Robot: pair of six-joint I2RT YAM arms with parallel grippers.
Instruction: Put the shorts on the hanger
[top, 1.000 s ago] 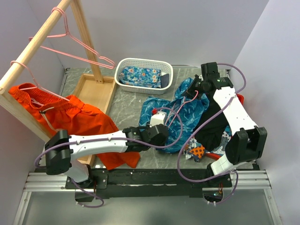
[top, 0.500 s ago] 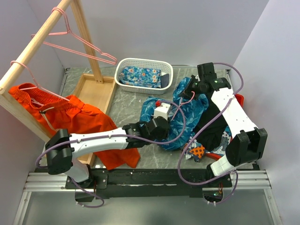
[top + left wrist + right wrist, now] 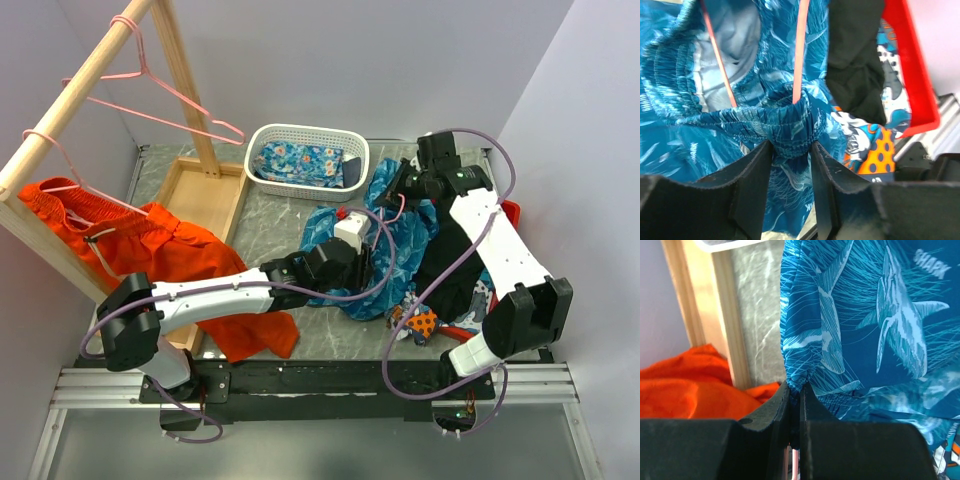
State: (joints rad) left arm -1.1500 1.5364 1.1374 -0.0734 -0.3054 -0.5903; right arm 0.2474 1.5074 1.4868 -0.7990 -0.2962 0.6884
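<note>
The blue shark-print shorts (image 3: 405, 240) lie bunched at the table's middle right, held by both grippers. My left gripper (image 3: 368, 264) is closing on their gathered waistband (image 3: 791, 131). Two pink wires of the hanger (image 3: 800, 50) run up through the waist opening in the left wrist view. My right gripper (image 3: 396, 188) is shut on a pinched fold of the shorts (image 3: 805, 340) at their far end. A bit of pink wire shows between its jaws.
Orange shorts (image 3: 170, 255) hang on a pink hanger from the wooden rack pole (image 3: 70, 90). A spare pink hanger (image 3: 150, 95) hangs there too. A white basket (image 3: 305, 160) holds flowered cloth. A wooden tray (image 3: 205, 195) lies at the left. Black cloth (image 3: 855, 65), spotted cloth (image 3: 420, 322) and a red bin (image 3: 912, 65) lie right.
My left gripper has moved right and away with the waistband. My right gripper has shifted left. The shorts are bunched closer between them. The spare hanger on the pole has swung.
</note>
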